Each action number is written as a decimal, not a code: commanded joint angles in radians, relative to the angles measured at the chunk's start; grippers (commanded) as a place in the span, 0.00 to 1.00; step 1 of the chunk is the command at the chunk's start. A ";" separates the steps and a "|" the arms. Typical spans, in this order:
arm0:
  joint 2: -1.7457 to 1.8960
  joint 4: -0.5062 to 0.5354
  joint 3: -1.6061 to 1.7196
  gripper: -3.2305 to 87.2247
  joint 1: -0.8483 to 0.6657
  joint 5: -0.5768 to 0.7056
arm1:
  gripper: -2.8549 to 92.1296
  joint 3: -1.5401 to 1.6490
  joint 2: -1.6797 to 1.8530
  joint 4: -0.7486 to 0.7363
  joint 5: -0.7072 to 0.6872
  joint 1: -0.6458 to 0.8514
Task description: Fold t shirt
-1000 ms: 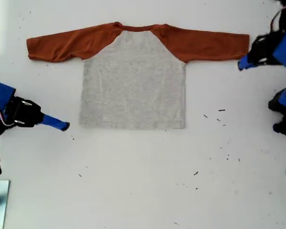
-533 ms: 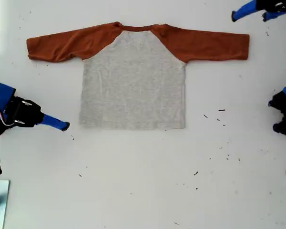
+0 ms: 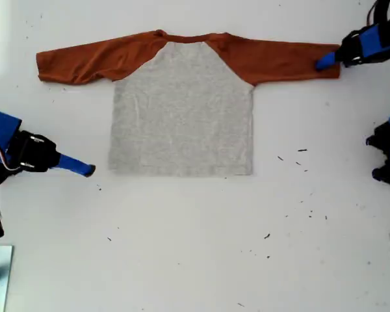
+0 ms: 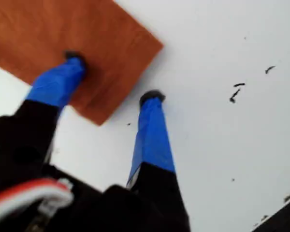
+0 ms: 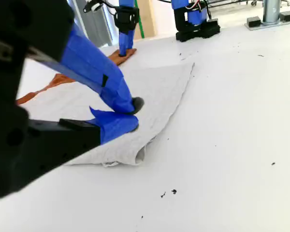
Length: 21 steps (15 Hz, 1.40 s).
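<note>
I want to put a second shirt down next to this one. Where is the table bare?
The widest bare stretch of table lies below the shirt's hem in the exterior view, only specks there. The strip above the collar is thin. Two spots are crowded: my first hand on one cuff, my second hand by the hem corner.

Our shirt [image 3: 182, 107] has a light heather-grey body with rust-orange sleeves and collar. We see a white table [image 3: 195, 247] flecked with small dark specks. Both grippers, first [image 3: 326, 62] and second [image 3: 84, 170], have bright blue fingers on black bodies.
</note>
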 commanded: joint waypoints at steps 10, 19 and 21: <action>-0.002 -0.006 0.012 0.03 -0.029 0.008 | 0.07 -0.508 0.288 0.305 0.342 -0.612; -0.002 -0.008 0.012 0.03 -0.025 0.008 | 0.22 -0.555 0.290 0.385 0.531 -0.874; 0.000 -0.006 0.012 0.03 -0.035 0.008 | 0.14 -0.104 0.492 0.337 0.592 -0.792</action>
